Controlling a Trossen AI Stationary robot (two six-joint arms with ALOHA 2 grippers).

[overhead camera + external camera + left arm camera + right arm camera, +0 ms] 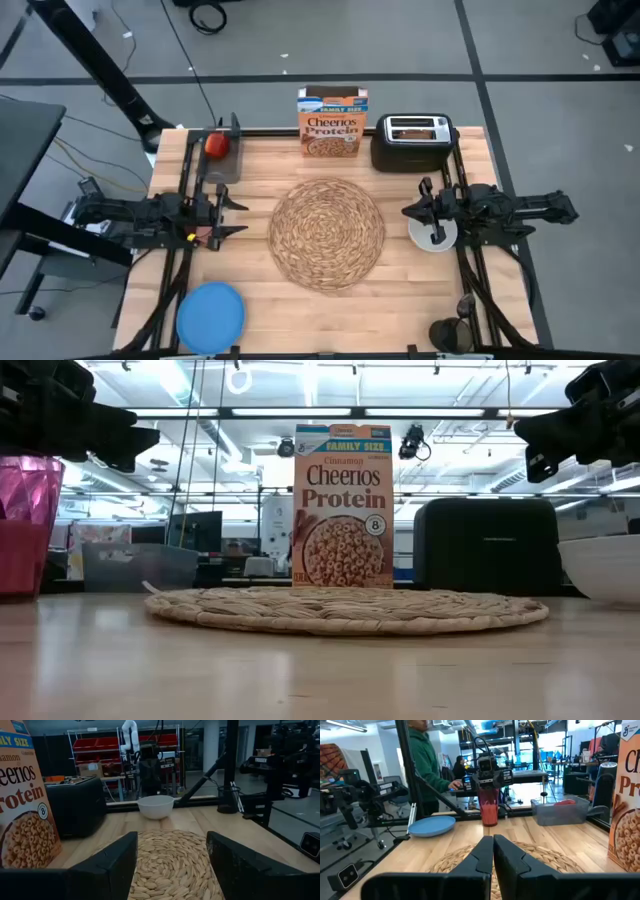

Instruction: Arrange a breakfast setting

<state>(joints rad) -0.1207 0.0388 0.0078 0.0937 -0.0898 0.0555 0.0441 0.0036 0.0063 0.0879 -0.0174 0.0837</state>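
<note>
We start with the biggest piece: the woven straw placemat [327, 232] lies flat in the middle of the bench [400, 320], bare on top. It looks light and floppy, so we'd leave it where it is and build on it.

Next, the blue plate [211, 317] sits at the near left corner of the bench. It looks stiff, smooth and probably slippery, lying flat — we'd pinch it across the rim, at the edge nearest the arm.

The small white bowl [434, 232] rests right of the placemat, just under the right arm. It looks hard and chip-prone; its thin rim is the place to grip, one finger inside, one outside.

The translucent pink cup [489, 809] stands upright on the left side of the bench. It seems light and tippy, so a squeeze across the body low down suits it.

The red apple [216, 144] sits far left in a clear bin [222, 160]; round, firm and waxy, so we'd take it across its widest part.

The left end effector [171, 865] hovers left of the placemat, fingers spread wide and empty. The right end effector [493, 855] hovers over the bowl, fingers pressed together, holding nothing.

We can't make out the spoon or the toast.
</note>
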